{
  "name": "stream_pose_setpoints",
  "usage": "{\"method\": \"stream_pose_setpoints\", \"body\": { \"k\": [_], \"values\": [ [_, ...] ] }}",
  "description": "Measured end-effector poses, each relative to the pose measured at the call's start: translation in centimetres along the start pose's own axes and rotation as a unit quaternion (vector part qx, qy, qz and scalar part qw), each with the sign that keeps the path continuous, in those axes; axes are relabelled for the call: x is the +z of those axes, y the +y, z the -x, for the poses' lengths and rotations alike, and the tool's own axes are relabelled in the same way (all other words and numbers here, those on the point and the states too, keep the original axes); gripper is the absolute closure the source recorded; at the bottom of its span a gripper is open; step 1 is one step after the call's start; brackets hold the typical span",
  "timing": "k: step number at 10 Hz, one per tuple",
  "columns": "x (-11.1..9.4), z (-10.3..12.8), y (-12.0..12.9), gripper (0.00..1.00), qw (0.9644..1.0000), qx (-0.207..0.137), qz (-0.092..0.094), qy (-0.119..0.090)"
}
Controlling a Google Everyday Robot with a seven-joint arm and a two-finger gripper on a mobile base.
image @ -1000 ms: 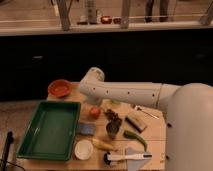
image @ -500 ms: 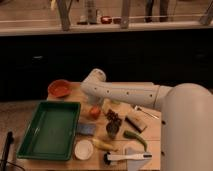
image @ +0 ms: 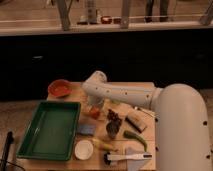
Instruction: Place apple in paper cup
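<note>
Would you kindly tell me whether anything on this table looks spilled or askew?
Nothing stands out: the green tray, orange bowl and white cup sit level, with no spill visible. The gripper is down at the apple.

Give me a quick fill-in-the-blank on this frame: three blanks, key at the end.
1. The big tray at the left is ____.
2. The tool is down at the ____, just right of the tray.
3. The bowl beyond the tray's far edge is ____.
Missing words: green; apple; orange.
</note>
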Motion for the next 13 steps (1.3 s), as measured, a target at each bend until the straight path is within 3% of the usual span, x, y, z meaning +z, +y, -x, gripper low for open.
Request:
{"method": "stream_pose_setpoints", "body": {
  "k": [4,7,13],
  "values": [
    [1.6,0.2,0.1,0.69,0.9997,-0.005,0.009,-0.02],
    [1.0,0.4,-0.5,0.97,0.9997,-0.016,0.007,-0.018],
    [-5.2,0.7,-1.2,1.0,0.9989,-0.044,-0.012,0.015]
  ]
}}
